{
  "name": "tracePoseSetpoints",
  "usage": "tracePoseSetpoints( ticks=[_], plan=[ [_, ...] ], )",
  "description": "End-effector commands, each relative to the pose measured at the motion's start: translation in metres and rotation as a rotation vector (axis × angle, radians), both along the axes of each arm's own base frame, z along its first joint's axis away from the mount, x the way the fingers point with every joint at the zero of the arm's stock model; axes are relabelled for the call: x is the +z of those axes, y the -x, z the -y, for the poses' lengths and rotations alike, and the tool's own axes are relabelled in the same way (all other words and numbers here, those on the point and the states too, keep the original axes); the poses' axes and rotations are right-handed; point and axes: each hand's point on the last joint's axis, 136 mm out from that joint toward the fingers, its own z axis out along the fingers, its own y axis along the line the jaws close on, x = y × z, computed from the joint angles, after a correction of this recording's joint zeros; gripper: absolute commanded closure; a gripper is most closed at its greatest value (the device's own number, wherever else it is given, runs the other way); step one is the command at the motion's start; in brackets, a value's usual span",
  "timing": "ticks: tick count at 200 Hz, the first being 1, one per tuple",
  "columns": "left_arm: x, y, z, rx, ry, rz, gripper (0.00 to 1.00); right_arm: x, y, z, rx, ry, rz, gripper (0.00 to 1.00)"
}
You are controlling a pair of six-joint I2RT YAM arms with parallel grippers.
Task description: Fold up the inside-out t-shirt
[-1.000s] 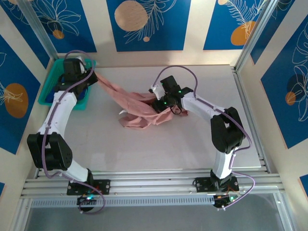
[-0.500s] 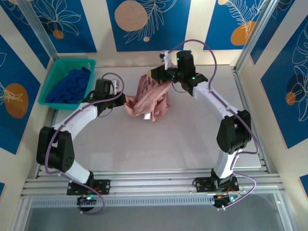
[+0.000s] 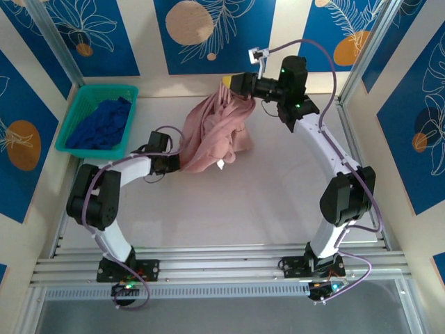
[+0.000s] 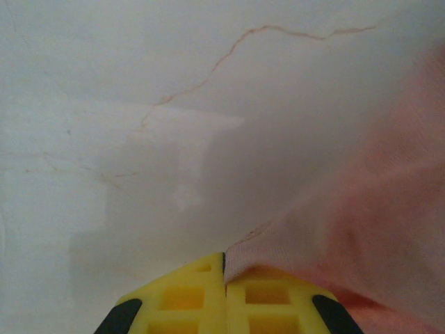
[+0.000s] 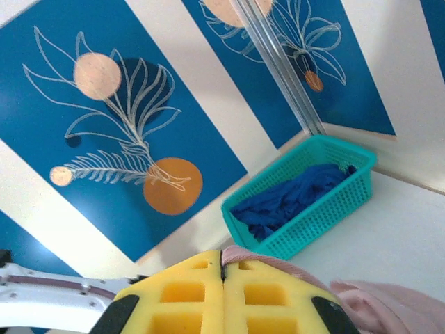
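Note:
The inside-out t-shirt (image 3: 215, 136), dusty pink, hangs bunched between my two grippers over the far middle of the table. My right gripper (image 3: 235, 82) is raised high at the back and is shut on the t-shirt's top edge; pink fabric (image 5: 278, 259) comes out between its yellow fingers (image 5: 195, 289). My left gripper (image 3: 175, 163) sits low near the table and is shut on a lower hem (image 4: 261, 247), the cloth (image 4: 375, 223) trailing off to the right over the pale tabletop (image 4: 139, 139).
A teal basket (image 3: 80, 115) holding a dark blue garment (image 3: 101, 125) stands at the far left corner, also seen as the basket (image 5: 327, 209) in the right wrist view. Patterned blue walls and a metal post (image 3: 361, 62) enclose the table.
My right gripper has risen and moved back, lifting the t-shirt's top. My left gripper has come from the basket to the table's middle-left, dropping low with the hem. The shirt now hangs taller.

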Motion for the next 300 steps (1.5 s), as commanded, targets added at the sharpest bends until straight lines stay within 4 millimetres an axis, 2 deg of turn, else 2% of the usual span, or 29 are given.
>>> tracePoseSetpoints(
  ticks=[1,18,29,43,57,64,73,94,116,131,171,193,203,215,244,256,276,300],
  plan=[
    [-0.014,0.002,-0.013,0.041,-0.076,0.003,1.0,0.053,0.021,0.01,0.048,-0.065,0.088,1.0],
    [-0.018,0.006,-0.021,0.07,-0.093,0.004,1.0,0.06,0.022,0.022,-0.002,-0.055,0.098,1.0],
    [-0.016,0.006,-0.023,0.081,-0.085,0.018,1.0,0.056,0.021,0.025,-0.023,-0.036,0.091,1.0],
    [-0.006,0.005,-0.02,0.082,-0.057,0.057,1.0,0.047,0.019,0.026,-0.038,-0.011,0.067,1.0],
    [0.013,0.003,-0.014,0.064,-0.013,0.119,1.0,0.035,0.014,0.029,-0.055,0.013,0.041,1.0],
    [0.025,0.004,-0.011,0.047,0.012,0.153,0.91,0.03,0.013,0.03,-0.057,0.031,0.033,1.0],
    [0.043,0.005,-0.006,0.022,0.047,0.207,0.74,0.023,0.016,0.028,-0.038,0.056,0.04,1.0],
    [0.092,0.008,0.008,-0.052,0.128,0.34,0.5,0.006,0.024,0.023,0.044,0.105,0.061,1.0],
    [0.14,0.008,0.029,-0.16,0.221,0.441,0.34,-0.007,0.035,0.019,0.131,0.146,0.088,1.0],
    [0.161,0.003,0.047,-0.236,0.279,0.467,0.32,-0.012,0.042,0.018,0.175,0.167,0.107,1.0],
    [0.19,-0.007,0.109,-0.461,0.398,0.469,0.24,-0.011,0.051,0.016,0.242,0.171,0.127,1.0],
    [0.193,-0.016,0.139,-0.537,0.393,0.449,0.22,-0.01,0.053,0.014,0.272,0.165,0.129,1.0],
    [0.193,-0.027,0.144,-0.527,0.391,0.445,0.23,-0.011,0.056,0.012,0.292,0.163,0.126,1.0],
    [0.194,-0.041,0.151,-0.522,0.405,0.436,0.31,-0.011,0.059,0.01,0.314,0.16,0.129,1.0],
    [0.188,-0.072,0.163,-0.481,0.427,0.39,0.76,-0.001,0.07,0.006,0.367,0.137,0.153,1.0],
    [0.179,-0.085,0.158,-0.432,0.401,0.368,0.89,0.009,0.076,0.005,0.386,0.124,0.175,1.0],
    [0.153,-0.106,0.14,-0.321,0.341,0.292,0.99,0.031,0.083,0.006,0.384,0.1,0.22,1.0],
    [0.111,-0.122,0.111,-0.184,0.305,0.174,1.0,0.063,0.086,0.009,0.327,0.071,0.264,1.0]
  ],
)
